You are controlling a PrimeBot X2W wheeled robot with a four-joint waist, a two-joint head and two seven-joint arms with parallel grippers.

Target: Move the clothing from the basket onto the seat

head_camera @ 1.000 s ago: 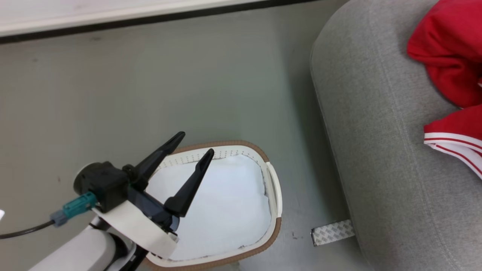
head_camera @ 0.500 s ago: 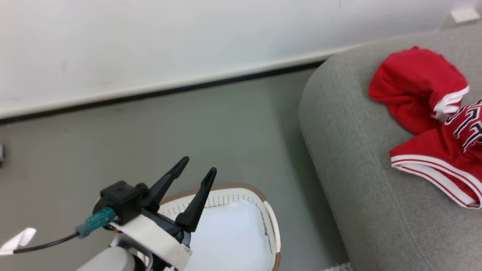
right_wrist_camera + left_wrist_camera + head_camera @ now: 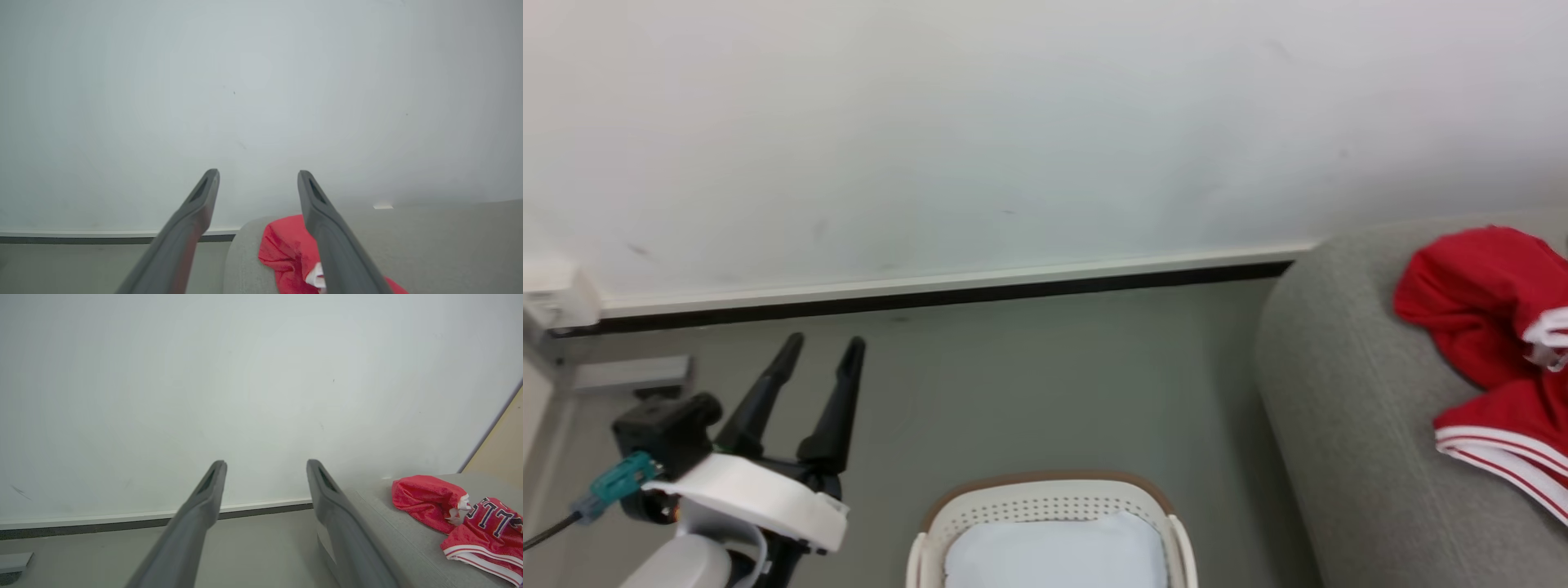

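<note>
The red clothing [image 3: 1494, 343] lies crumpled on the grey sofa [image 3: 1339, 425] at three o'clock in the head view. It is well apart from the basket [image 3: 1045, 510] at six, which holds a white pad [image 3: 1054, 555]. The left gripper [image 3: 823, 343], at eight o'clock, is spread and empty, and so is the right gripper [image 3: 258, 174].

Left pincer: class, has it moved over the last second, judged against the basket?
Yes. In the head view the left pincer overlapped the basket a second ago; now it stands to the basket's left, clear of its rim.
</note>
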